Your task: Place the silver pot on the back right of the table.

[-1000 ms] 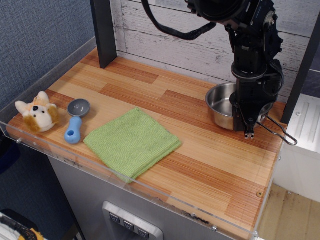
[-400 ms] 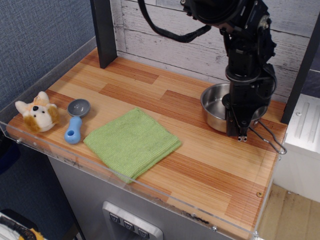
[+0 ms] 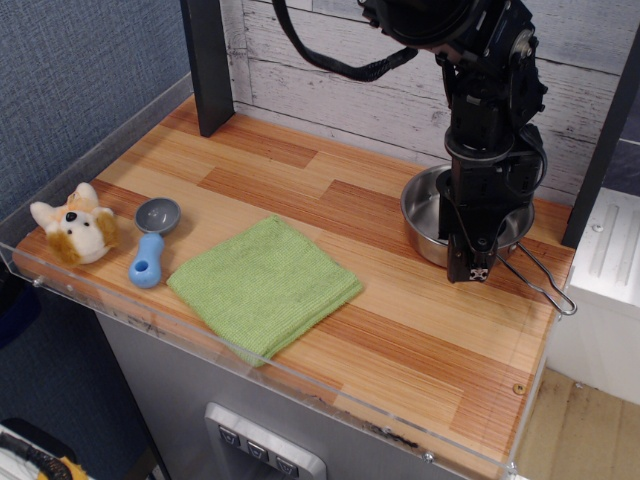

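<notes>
The silver pot [image 3: 424, 214] stands at the back right of the table [image 3: 300, 170], close to the white plank wall. Its wire loop handle [image 3: 546, 285] points right and forward towards the table's right edge. My gripper [image 3: 470, 268] hangs straight down over the pot's front right rim, where the handle joins, and looks shut on that rim. The black arm hides the pot's right half. The pot rests on the wood.
A green cloth [image 3: 265, 283] lies at the front middle. A grey-and-blue scoop [image 3: 152, 243] and a plush toy [image 3: 75, 228] lie at the front left. A black post [image 3: 208, 60] stands at the back left. A clear acrylic rim [image 3: 300, 385] edges the table.
The gripper and the pot have shifted a little to the left together. The handle's far end has swung slightly towards the front.
</notes>
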{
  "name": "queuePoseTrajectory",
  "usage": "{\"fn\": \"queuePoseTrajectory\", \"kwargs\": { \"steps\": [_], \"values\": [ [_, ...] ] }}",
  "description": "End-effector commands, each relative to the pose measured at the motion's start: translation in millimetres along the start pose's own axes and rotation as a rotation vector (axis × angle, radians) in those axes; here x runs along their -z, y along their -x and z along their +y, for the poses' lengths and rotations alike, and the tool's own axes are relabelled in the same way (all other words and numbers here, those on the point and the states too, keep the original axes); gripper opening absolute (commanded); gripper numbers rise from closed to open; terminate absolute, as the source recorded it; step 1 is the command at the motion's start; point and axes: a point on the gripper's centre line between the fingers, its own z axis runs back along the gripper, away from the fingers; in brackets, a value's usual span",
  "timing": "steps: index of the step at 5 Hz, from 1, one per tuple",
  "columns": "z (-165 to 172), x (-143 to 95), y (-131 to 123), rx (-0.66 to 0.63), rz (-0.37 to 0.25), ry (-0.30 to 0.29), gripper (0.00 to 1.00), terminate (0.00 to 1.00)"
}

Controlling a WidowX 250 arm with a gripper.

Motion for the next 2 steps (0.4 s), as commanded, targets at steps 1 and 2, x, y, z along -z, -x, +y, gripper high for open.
{"fn": "queuePoseTrajectory", "kwargs": {
  "steps": [1,2],
  "values": [
    [8,-25,-9,-0.022,-0.051,-0.040,1.00,0.00],
    [14,-37,-5,-0.052,-0.070,0.031,1.00,0.00]
  ]
}}
